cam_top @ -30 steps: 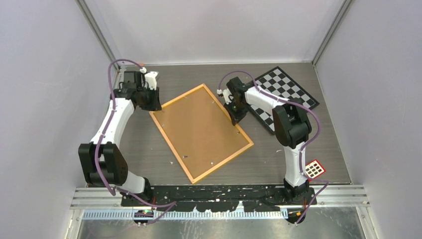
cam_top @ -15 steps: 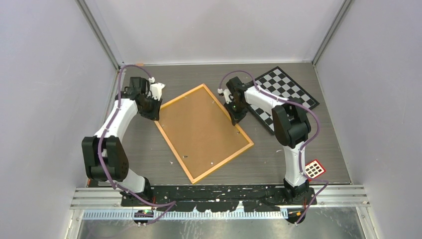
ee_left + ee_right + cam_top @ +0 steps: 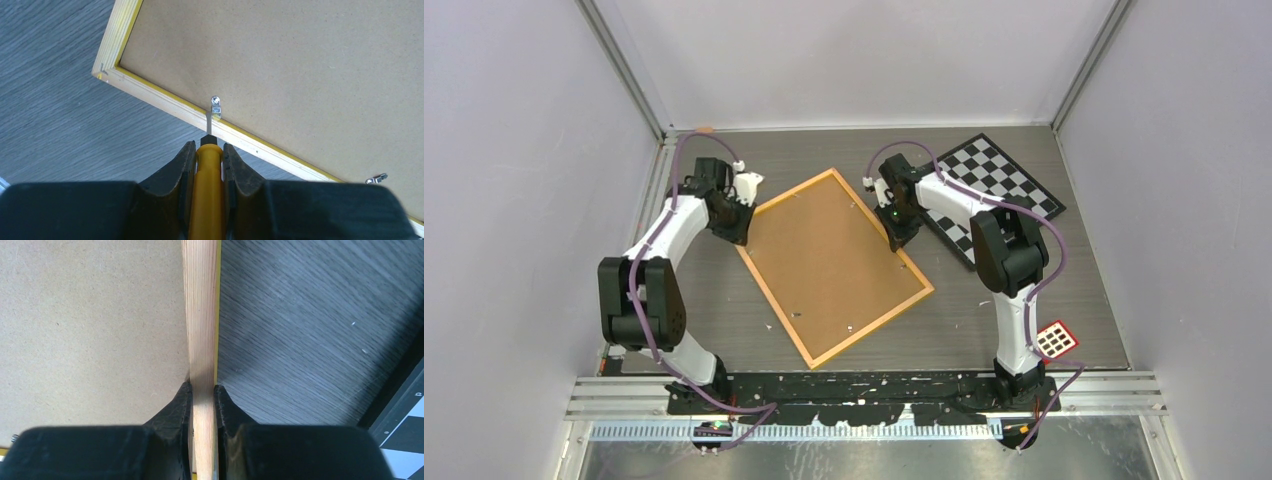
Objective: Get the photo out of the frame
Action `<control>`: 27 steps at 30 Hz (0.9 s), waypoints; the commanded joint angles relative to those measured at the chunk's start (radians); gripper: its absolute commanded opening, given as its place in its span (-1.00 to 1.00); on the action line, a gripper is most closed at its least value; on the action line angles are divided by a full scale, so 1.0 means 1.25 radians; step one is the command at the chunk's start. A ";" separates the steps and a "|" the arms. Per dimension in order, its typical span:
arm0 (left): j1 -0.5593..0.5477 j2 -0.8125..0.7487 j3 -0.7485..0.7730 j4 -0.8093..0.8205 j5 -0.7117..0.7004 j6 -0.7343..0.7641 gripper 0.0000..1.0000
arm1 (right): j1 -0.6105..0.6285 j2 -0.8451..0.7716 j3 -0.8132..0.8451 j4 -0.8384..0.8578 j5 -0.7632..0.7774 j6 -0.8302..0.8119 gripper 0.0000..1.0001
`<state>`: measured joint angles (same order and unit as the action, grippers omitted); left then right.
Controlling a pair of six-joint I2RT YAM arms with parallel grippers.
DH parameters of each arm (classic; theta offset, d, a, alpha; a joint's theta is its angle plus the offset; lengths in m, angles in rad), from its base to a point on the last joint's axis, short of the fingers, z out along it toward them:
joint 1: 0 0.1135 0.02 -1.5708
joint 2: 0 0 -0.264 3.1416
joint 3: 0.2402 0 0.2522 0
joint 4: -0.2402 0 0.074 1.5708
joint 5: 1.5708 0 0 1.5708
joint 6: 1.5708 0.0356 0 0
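The yellow-orange frame [image 3: 872, 328] lies face down on the table, its brown backing board [image 3: 829, 265] up. The photo is hidden beneath that board. My left gripper [image 3: 742, 232] is at the frame's left edge, shut on a yellow-handled screwdriver [image 3: 207, 190]. The screwdriver's thin metal tip touches a small metal clip [image 3: 215, 106] on the frame's border. A second clip [image 3: 376, 178] shows further along the same side. My right gripper [image 3: 899, 238] is shut on the frame's right border [image 3: 200, 315], one finger inside it and one outside.
A black-and-white checkerboard [image 3: 999, 185] lies at the back right, close to my right arm. A small red card with white squares [image 3: 1056, 340] sits near the right arm's base. Grey walls enclose the table on three sides.
My left arm has come down nearer to the frame, bringing the screwdriver tip to the clip on the left edge. The right arm has stayed on the frame's border.
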<state>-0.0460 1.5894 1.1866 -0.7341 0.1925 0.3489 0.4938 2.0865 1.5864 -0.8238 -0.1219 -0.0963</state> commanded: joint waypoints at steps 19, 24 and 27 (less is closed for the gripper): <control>-0.035 -0.021 -0.046 -0.039 0.074 0.000 -1.00 | 0.000 0.037 0.005 0.050 0.000 0.102 -0.99; -0.043 -0.017 -0.057 -0.016 0.081 -0.077 -1.00 | 0.000 0.037 0.007 0.048 -0.001 0.105 -0.99; -0.043 -0.019 -0.069 0.019 0.060 -0.104 -1.00 | -0.001 0.034 0.004 0.047 -0.001 0.105 -0.99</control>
<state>-0.0914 1.5745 1.1397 -0.7147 0.2459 0.3035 0.4934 2.0899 1.5879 -0.8238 -0.1165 -0.0414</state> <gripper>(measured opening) 0.212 0.183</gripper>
